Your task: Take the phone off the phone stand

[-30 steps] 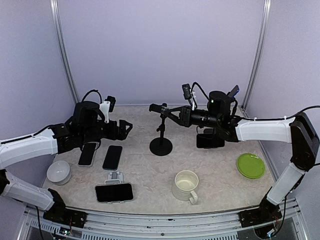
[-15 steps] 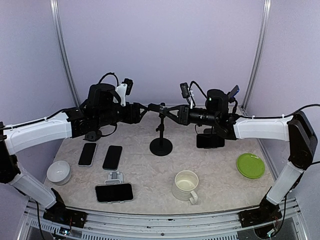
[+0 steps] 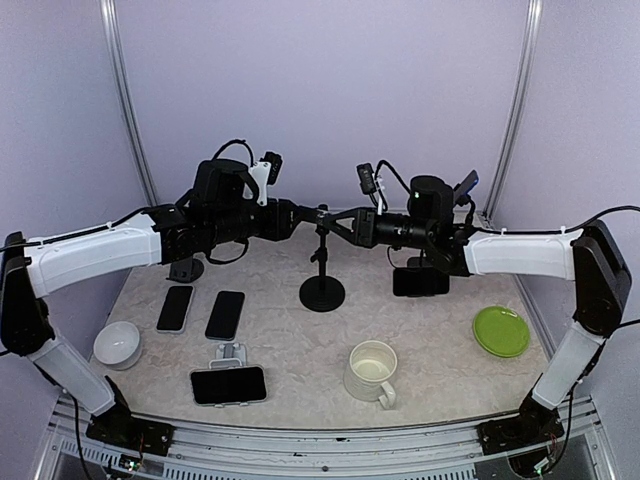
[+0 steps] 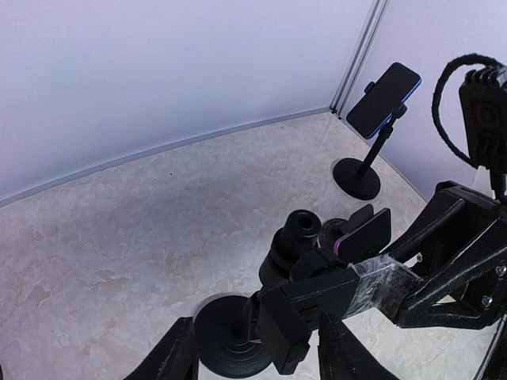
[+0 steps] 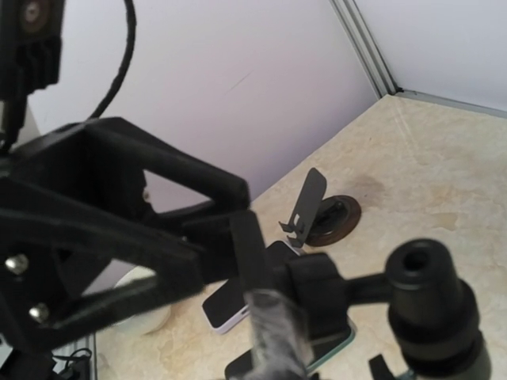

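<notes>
The black phone stand (image 3: 322, 291) stands mid-table on a round base, with a pole and a clamp head (image 3: 322, 215). My right gripper (image 3: 337, 217) reaches in from the right and is shut on the clamp head (image 5: 317, 286), between a plain finger and a taped one. A thin dark slab with a purple edge (image 4: 364, 233) beyond the clamp is the phone on the stand behind my right arm. My left gripper (image 3: 297, 216) is open at the clamp's left side, and its fingers (image 4: 172, 356) straddle the head (image 4: 305, 237) without touching it.
A phone on a stand (image 3: 467, 183) is at the back right, and another stand holding a phone (image 3: 420, 281) is behind the right arm. Two phones (image 3: 175, 307) (image 3: 225, 314) lie flat at the left. A white stand with a phone (image 3: 228, 384), a bowl (image 3: 117, 343), a mug (image 3: 372, 370) and a green plate (image 3: 501, 331) are near the front.
My left arm rose from above the flat phones and swung right to the stand's clamp head, still open. My right gripper has stayed on the clamp.
</notes>
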